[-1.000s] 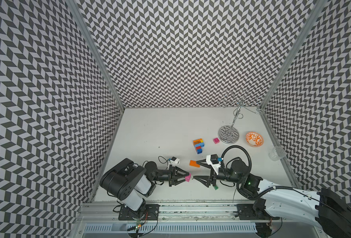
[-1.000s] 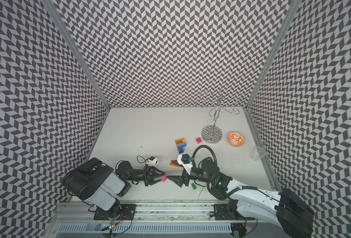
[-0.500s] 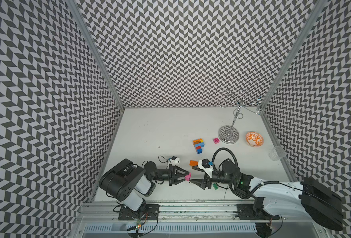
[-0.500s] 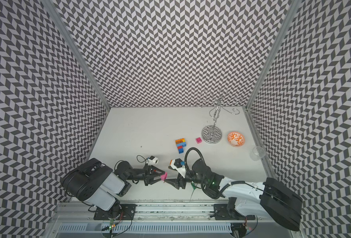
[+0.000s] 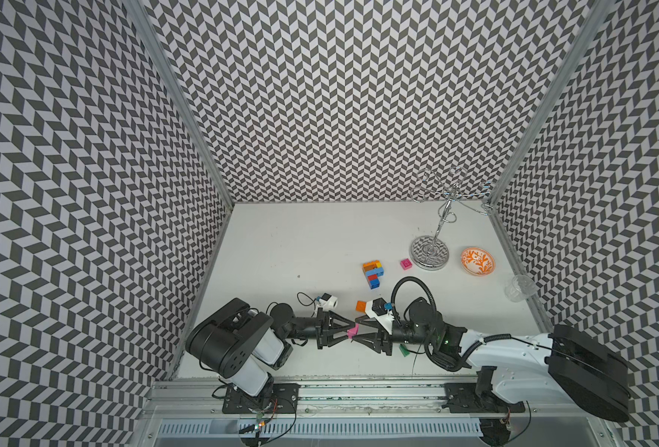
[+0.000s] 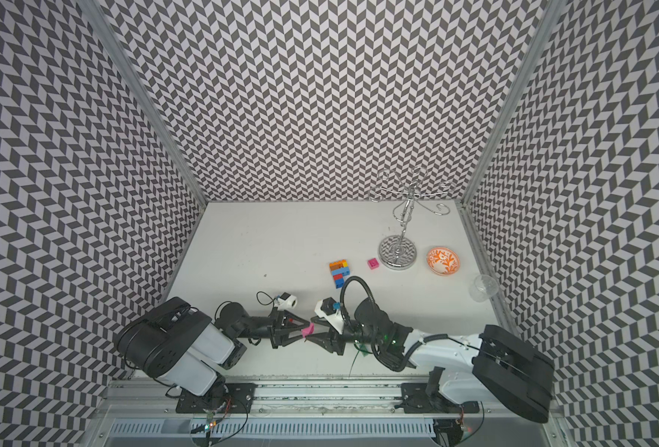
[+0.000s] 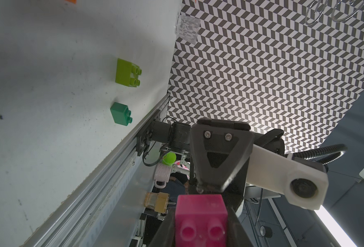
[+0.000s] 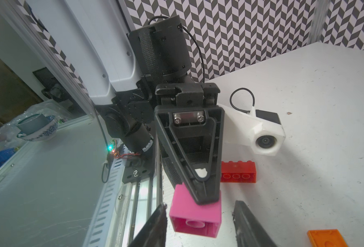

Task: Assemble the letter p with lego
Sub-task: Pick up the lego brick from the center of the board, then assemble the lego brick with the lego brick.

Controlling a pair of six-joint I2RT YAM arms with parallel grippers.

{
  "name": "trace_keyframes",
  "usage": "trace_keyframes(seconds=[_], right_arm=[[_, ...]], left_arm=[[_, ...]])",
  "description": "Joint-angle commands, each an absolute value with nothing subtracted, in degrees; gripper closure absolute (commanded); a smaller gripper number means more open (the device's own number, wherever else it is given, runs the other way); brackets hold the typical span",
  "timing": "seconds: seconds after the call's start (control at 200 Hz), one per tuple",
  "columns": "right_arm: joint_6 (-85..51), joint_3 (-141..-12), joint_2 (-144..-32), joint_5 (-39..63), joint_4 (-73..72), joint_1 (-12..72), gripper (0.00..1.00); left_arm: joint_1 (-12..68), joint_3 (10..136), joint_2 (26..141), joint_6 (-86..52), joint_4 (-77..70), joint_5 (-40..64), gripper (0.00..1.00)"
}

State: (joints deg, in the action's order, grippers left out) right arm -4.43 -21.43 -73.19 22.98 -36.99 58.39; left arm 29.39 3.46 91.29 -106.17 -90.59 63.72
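Starting at the left on my screens, the left gripper [image 5: 349,334] is clamped on a pink brick [image 5: 353,341] and holds it clear of the white table [image 5: 281,240], near the front edge. In the left wrist view the brick [image 7: 201,220] sits between the two dark fingers with its studs facing that camera. The right wrist view shows its hollow underside [image 8: 195,216].

There is a small raised marking on the left arm's black motor housing [image 8: 162,47], but I cannot read it at this size. A red brick [image 8: 237,172], oblong, lies on the table just beside that gripper.

The right gripper [image 5: 357,333] meets it nose to nose. Its jaws stand apart on either side of the pink brick, with a gap showing on each side, so it is not gripping.

Just behind the grippers lies an orange brick [image 5: 361,305]. Further back is a stack of bricks [image 5: 373,273] in orange, blue, light blue and red. Next to the right comes a second pink brick [image 5: 406,264]. A green brick [image 5: 403,350] lies by the right wrist, and a lime brick [image 7: 125,72] lies near it.

Towards the right wall stand a chrome stand [image 5: 430,251], a bowl [image 5: 477,261] with an orange pattern, and a clear glass [image 5: 519,288].
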Motion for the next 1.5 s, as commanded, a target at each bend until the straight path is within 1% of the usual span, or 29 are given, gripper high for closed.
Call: trace_keyframes(seconds=[0.0, 0.145, 0.225, 0.285, 0.351, 0.406, 0.446, 0.526, 0.631, 0.716, 0.811, 0.911, 1.087, 1.227, 1.277, 1.337, 1.402, 1.497], right_arm=[[-5.3, -22.9, -74.4, 24.0, -42.2, 59.0, 0.52], [-5.9, -23.3, -75.4, 24.0, -42.2, 59.3, 0.55], [-6.2, -23.5, -75.7, 24.2, -42.0, 59.3, 0.6], [-6.2, -23.7, -75.7, 24.5, -41.7, 59.4, 0.69], [-6.4, -24.0, -75.9, 24.7, -41.3, 59.4, 0.83], [-6.6, -24.5, -75.9, 24.8, -40.2, 59.4, 0.93], [-6.8, -25.2, -75.7, 24.6, -38.6, 59.5, 0.96], [-7.4, -25.8, -75.2, 23.2, -36.0, 59.5, 0.97], [-8.6, -26.5, -74.4, 19.1, -31.8, 59.4, 0.98], [-9.7, -26.3, -73.4, 15.7, -28.9, 59.4, 1.0], [-12.0, -25.2, -71.7, 12.4, -26.8, 59.4, 1.0], [-14.2, -24.2, -69.0, 8.2, -23.7, 59.4, 1.0], [-18.8, -23.8, -64.0, 0.7, -17.2, 59.4, 1.0], [-18.7, -24.2, -61.7, -3.8, -15.1, 58.4, 1.0], [-18.6, -25.9, -61.7, -4.3, -12.3, 56.7, 1.0], [-18.5, -28.1, -61.9, -2.6, -8.4, 53.3, 1.0], [-17.7, -30.6, -62.1, 1.5, -4.3, 48.9, 1.0], [-14.4, -34.7, -62.9, 5.3, 1.0, 44.6, 1.0]], left_arm=[[29.8, 4.0, 90.8, -105.6, -106.1, 63.2, 0.78], [29.7, 3.8, 90.5, -105.4, -106.2, 63.0, 0.78], [29.7, 3.9, 90.3, -105.4, -106.1, 62.9, 0.78], [29.7, 3.9, 90.3, -105.3, -106.1, 62.8, 0.78], [29.7, 3.9, 90.2, -105.0, -106.2, 62.4, 0.75], [29.7, 4.4, 90.2, -104.4, -106.2, 62.0, 0.69], [29.7, 5.0, 90.3, -104.0, -106.1, 62.0, 0.63], [29.7, 6.5, 91.2, -102.9, -106.2, 62.2, 0.43], [28.9, 7.6, 93.8, -100.3, -106.0, 62.3, 0.24], [26.8, 7.0, 96.1, -97.3, -106.0, 61.0, 0.12], [24.2, 5.3, 97.0, -93.8, -105.9, 58.2, 0.06], [23.8, 4.6, 98.3, -91.4, -105.9, 55.7, 0.03], [23.8, 5.3, 100.9, -87.9, -105.9, 51.9, 0.03], [23.7, 6.0, 101.3, -86.6, -105.9, 48.7, 0.03], [23.7, 5.8, 100.3, -85.5, -104.5, 47.2, 0.0], [23.7, 6.2, 98.2, -83.1, -99.6, 45.7, 0.0], [23.6, 7.3, 94.6, -79.5, -92.5, 44.3, 0.01], [23.5, 10.3, 84.4, -71.5, -73.3, 41.3, 0.01]])
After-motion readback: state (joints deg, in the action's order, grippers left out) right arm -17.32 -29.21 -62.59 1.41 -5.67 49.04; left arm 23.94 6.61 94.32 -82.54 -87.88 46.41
